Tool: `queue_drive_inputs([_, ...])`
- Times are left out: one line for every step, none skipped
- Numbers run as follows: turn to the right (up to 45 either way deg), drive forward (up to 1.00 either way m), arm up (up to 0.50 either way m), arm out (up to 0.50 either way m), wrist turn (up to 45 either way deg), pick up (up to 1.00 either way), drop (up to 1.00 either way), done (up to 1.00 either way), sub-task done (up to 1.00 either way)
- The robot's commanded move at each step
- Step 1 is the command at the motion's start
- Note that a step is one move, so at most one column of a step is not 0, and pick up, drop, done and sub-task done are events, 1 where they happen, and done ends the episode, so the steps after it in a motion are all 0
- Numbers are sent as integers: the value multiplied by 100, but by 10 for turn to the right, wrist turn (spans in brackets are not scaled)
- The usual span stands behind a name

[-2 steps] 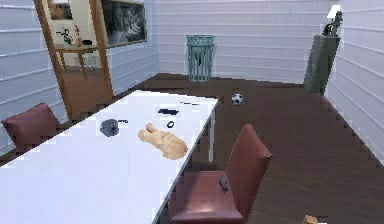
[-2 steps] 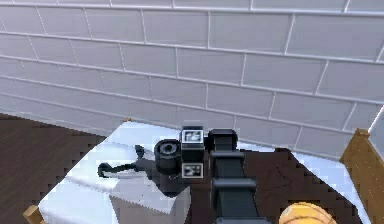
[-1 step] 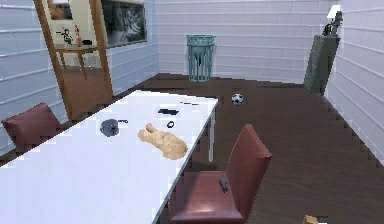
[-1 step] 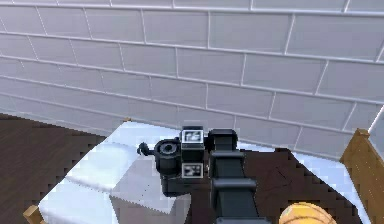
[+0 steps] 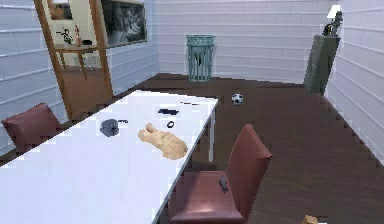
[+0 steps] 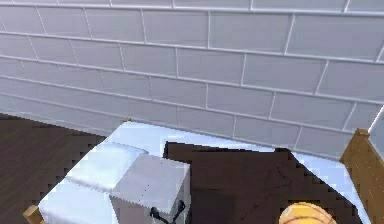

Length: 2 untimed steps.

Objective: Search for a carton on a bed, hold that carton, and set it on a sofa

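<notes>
Standing on a white bed with a dark brown cover, a pale grey square box sits just beside two white pillows; whether it is the carton cannot be told for sure. The pincer's state cannot be told. Ahead, a long white worktop carries a tan lumpy thing, with dark red padded chairs beside it and a teal slatted bin by the far wall.
</notes>
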Motion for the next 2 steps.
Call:
queue_drive_inputs([0, 0, 0, 0, 0, 100, 0, 0, 0])
queue_drive_inputs([0, 0, 10, 0, 0, 0, 0, 0, 0])
